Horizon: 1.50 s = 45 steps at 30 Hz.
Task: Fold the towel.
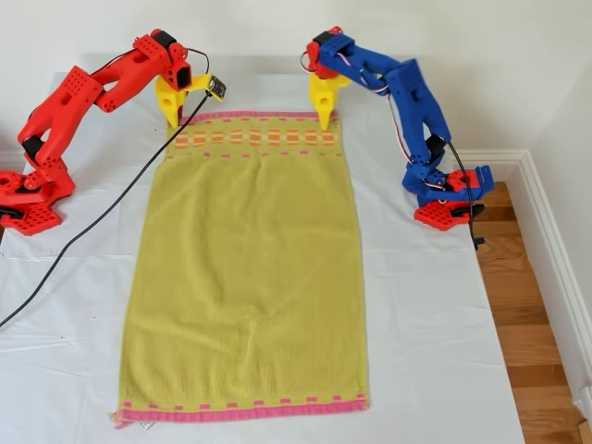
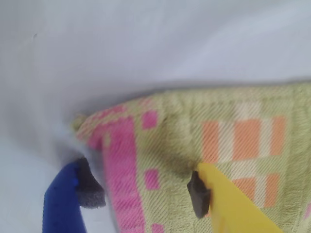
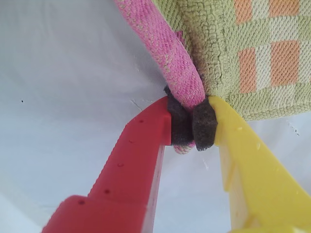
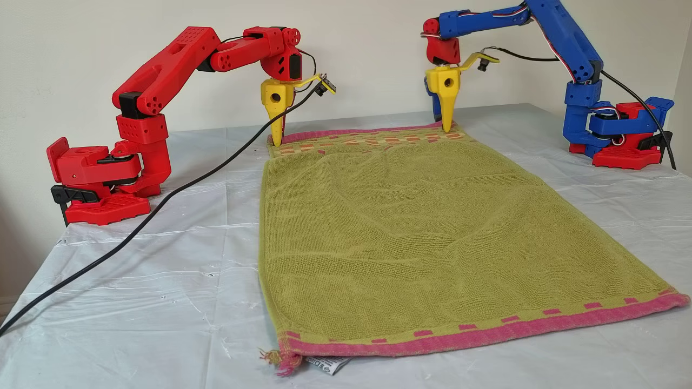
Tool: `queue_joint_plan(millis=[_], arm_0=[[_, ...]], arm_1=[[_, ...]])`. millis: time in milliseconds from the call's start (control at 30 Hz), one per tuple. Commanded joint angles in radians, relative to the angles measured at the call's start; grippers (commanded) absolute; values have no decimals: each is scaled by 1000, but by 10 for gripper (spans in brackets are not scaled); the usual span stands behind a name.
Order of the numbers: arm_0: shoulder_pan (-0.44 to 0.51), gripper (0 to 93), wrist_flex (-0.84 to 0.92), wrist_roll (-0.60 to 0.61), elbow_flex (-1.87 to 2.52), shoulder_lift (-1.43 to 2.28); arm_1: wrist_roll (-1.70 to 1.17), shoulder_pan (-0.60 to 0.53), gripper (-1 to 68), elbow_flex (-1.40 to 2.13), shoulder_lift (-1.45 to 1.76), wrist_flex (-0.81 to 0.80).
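Pinching the far-left corner (exterior view), our second hand [image 3: 192,127] has its pads clamped on the rolled pink hem. Our first hand [image 2: 144,190] sits over the far-right corner with the jaws apart, straddling the border and not yet gripping. The towel [image 1: 250,268] lies flat and spread lengthwise down the middle of the desk [image 1: 435,351], the tag peeking out at the near-left corner. Terry like this looks light, floppy and grippy, so it'll probably sag between the hands. The thick hem corners seem the safest hold.
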Motion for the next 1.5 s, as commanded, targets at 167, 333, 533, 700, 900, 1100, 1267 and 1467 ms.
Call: queue_joint_plan(millis=[167, 333, 533, 700, 900, 1100, 1267, 1467], arm_0=[[-18, 14, 14, -8, 8, 41], [-20, 14, 14, -11, 17, 44], [-21, 14, 14, -12, 18, 43], [-23, 14, 14, -17, 28, 49], [-26, 14, 14, -25, 46, 60], [-28, 14, 14, -32, 66, 74], [-32, 14, 14, -32, 89, 94], [-29, 14, 14, -3, 97, 129]], arm_1=[[5, 15, 388, -86, 2, 6], [25, 23, 388, -83, -35, 6], [21, 49, 378, -43, -48, 6], [20, 55, 367, -21, -46, 6], [38, 63, 90, -2, -51, 6], [2, 63, 4, -28, -89, 6], [-8, 55, 4, -57, -106, 6], [0, 26, 3, -63, -17, 6]])
